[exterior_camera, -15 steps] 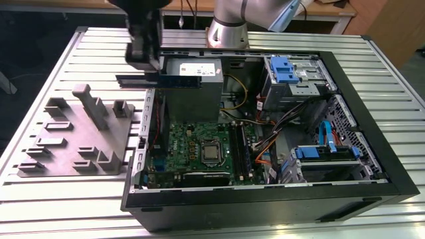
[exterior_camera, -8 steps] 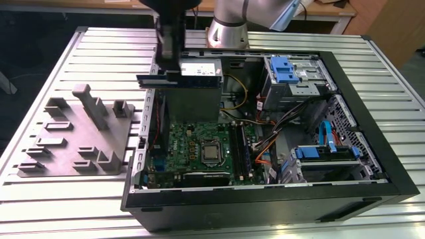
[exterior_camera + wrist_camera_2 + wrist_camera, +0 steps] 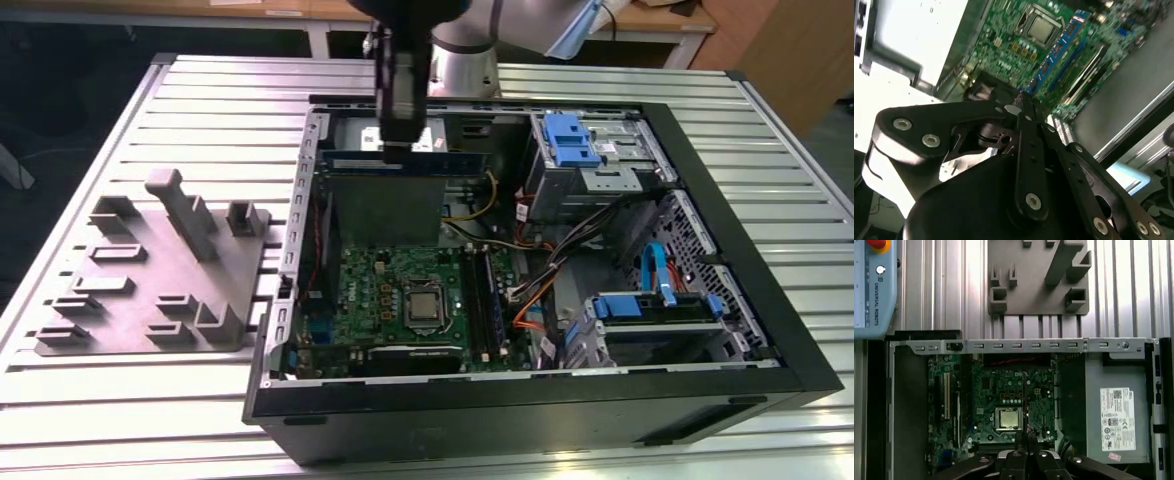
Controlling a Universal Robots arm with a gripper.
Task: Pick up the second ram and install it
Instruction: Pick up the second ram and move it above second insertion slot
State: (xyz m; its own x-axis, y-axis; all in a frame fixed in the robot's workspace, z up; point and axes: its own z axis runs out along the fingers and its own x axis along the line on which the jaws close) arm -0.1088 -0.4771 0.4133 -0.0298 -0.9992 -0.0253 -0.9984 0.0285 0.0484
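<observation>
One ribbed metal table [image 3: 134,400] bears the open computer case [image 3: 534,410] and a grey tray [image 3: 147,270] at the exterior view's left; wooden furniture [image 3: 787,40] stands behind it, along the top edge. Upper middle of that view, the gripper [image 3: 396,150] pinches the second ram [image 3: 454,160] tight above the motherboard [image 3: 387,290].

Tray [image 3: 134,268] matt grey plastic; table [image 3: 134,405] ribbed bare metal; pincer [image 3: 1021,100] matt black.

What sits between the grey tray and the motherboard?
In the first wrist view: a strip of bare slatted table, then the case's slotted metal edge, between the tray and the motherboard. The gripper holds the ram.
</observation>
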